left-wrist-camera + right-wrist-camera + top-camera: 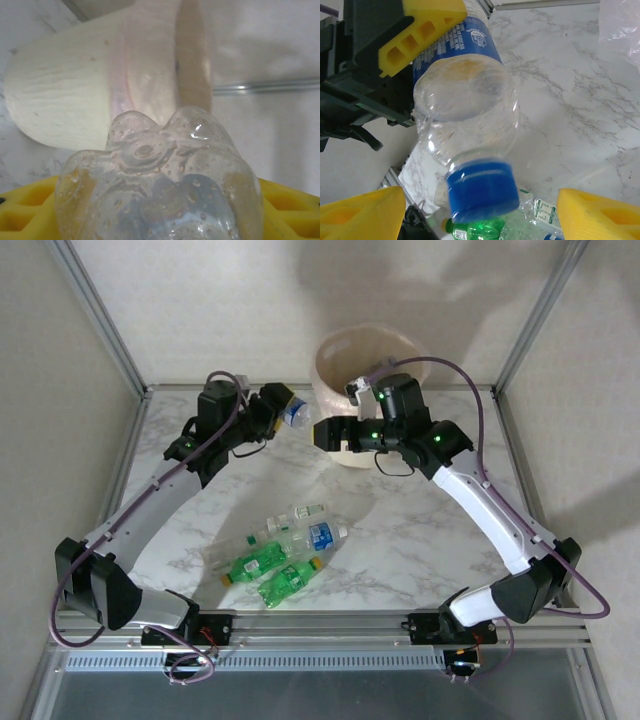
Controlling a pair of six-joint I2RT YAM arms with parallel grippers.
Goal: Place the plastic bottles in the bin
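Note:
A clear plastic bottle [293,412] with a blue label and blue cap hangs in the air just left of the cream bin [370,352], and my left gripper [281,408] is shut on it. In the left wrist view its dimpled base [160,185] sits between my yellow fingers [295,210], with the bin [65,95] beyond. My right gripper [330,433] faces it from the right, open. In the right wrist view the blue cap [480,187] points between my wide-apart yellow fingertips [360,215] without touching them.
Several more bottles lie in a pile at the table's middle front: two green ones [260,558] [290,578] and clear ones [318,535]. A green one [480,230] shows below the cap. Aluminium frame posts [100,315] bound the table's back corners.

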